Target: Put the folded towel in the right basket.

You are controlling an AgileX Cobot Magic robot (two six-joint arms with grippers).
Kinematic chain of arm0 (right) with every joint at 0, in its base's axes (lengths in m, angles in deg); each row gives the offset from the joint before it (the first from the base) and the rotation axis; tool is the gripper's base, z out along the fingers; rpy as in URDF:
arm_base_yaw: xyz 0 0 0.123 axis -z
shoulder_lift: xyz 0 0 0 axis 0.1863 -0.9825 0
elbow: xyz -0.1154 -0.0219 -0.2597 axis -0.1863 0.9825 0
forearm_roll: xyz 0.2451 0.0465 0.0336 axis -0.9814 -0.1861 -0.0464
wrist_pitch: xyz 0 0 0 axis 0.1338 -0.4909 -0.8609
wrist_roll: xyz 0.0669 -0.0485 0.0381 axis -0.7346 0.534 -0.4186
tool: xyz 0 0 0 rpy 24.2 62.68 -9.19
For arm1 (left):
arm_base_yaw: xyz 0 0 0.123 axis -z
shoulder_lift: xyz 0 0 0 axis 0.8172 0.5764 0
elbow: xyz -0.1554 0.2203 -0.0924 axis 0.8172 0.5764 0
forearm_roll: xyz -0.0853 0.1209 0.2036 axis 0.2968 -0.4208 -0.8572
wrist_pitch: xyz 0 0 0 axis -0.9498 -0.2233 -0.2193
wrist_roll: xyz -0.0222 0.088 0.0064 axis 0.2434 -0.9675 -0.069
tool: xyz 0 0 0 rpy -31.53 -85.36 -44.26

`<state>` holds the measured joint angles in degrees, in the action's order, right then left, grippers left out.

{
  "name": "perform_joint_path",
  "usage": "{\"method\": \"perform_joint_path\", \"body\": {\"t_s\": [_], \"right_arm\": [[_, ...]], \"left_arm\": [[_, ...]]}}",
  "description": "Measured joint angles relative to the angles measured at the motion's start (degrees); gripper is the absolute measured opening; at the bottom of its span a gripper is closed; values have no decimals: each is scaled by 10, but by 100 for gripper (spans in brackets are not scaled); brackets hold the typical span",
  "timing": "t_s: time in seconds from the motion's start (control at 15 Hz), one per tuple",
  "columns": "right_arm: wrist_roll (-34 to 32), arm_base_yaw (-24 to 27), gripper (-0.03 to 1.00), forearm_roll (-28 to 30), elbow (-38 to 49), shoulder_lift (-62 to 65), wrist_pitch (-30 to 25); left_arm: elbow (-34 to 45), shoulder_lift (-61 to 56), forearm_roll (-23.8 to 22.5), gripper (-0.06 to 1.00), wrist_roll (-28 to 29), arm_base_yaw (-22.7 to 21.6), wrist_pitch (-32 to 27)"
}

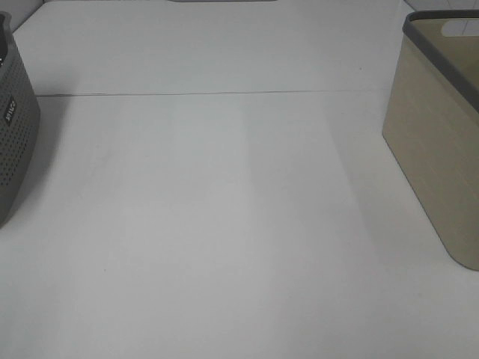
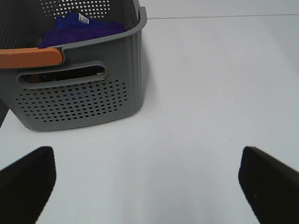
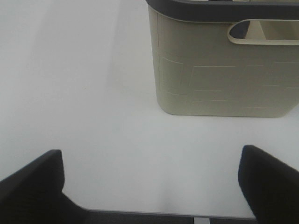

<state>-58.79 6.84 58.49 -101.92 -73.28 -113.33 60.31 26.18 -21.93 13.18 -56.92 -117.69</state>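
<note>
A folded purple towel [image 2: 84,27] lies inside the grey perforated basket [image 2: 79,100] with an orange handle, seen in the left wrist view; that basket's corner shows at the left edge of the high view [image 1: 15,127]. The beige basket with a dark rim [image 1: 441,142] stands at the right and also shows in the right wrist view [image 3: 224,70]. My left gripper [image 2: 149,186] is open and empty, short of the grey basket. My right gripper [image 3: 149,186] is open and empty, short of the beige basket. Neither arm shows in the high view.
The white table [image 1: 224,209] spreads between the two baskets, with a thin seam line [image 1: 224,94] running across its far part. The table's near edge shows in the right wrist view [image 3: 140,214].
</note>
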Motion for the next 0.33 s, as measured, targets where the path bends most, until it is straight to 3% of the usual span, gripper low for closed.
{"method": "perform_joint_path", "body": {"t_s": [0.33], "right_arm": [[2, 0, 97, 0, 0, 0, 0]], "left_arm": [[0, 0, 0, 99, 0, 0, 0]]}}
